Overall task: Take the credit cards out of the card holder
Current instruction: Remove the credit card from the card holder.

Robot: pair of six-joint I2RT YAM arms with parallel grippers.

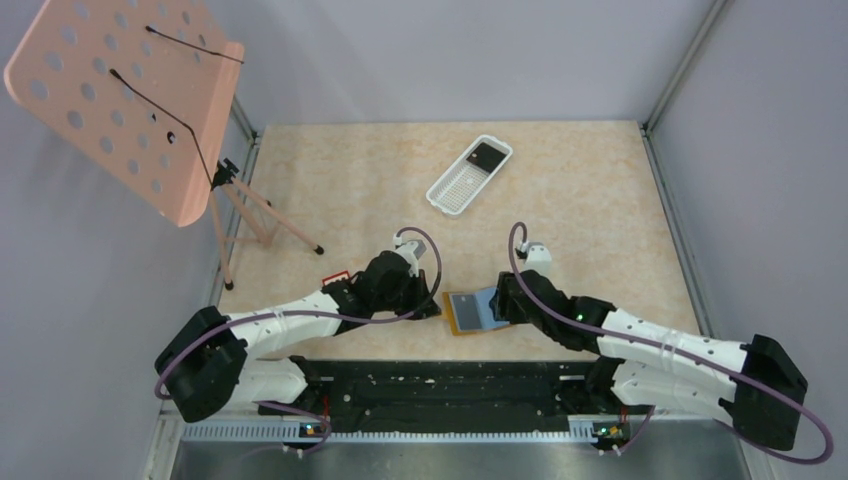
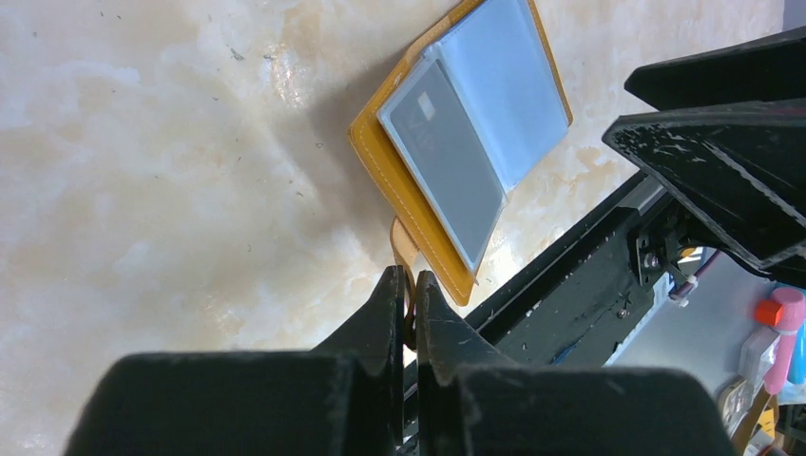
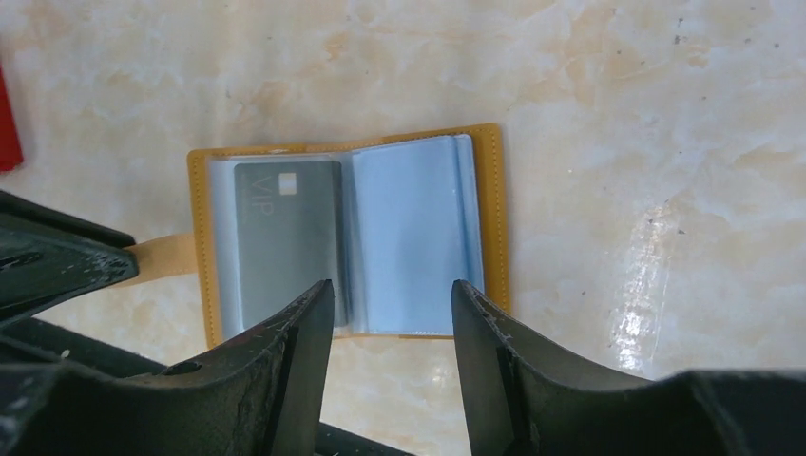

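The left gripper's [image 2: 407, 277] two black fingers [image 2: 388, 309] are pressed together, pinching the thin tan tab [image 2: 403, 242] that sticks out from the left edge of the card holder [image 2: 432, 204]. The right gripper's [image 3: 390, 299] fingers [image 3: 306, 328] stand spread apart, one over the near edge of each inner panel, with nothing between them; whether their tips touch the holder cannot be told. The card holder is held open a little above the beige marbled table [image 1: 560, 200], close to its near edge, between the two grippers, its tan cover showing as a border around the blue-grey panels. A grey card [image 3: 285, 237] marked "VIP" sits in the left panel, on the tab side; the right panel [image 3: 409, 237] shows pale blue under a clear sleeve, and whether a card sits in it cannot be told. A small red object [image 1: 335, 277] lies on the table just left of the left gripper. Well apart, toward the far side, a white slotted tray [image 1: 455, 190] lies at an angle with a dark flat piece [image 1: 487, 155] at its far end. At the far left a pink perforated music stand [image 1: 130, 100] rises on thin legs.
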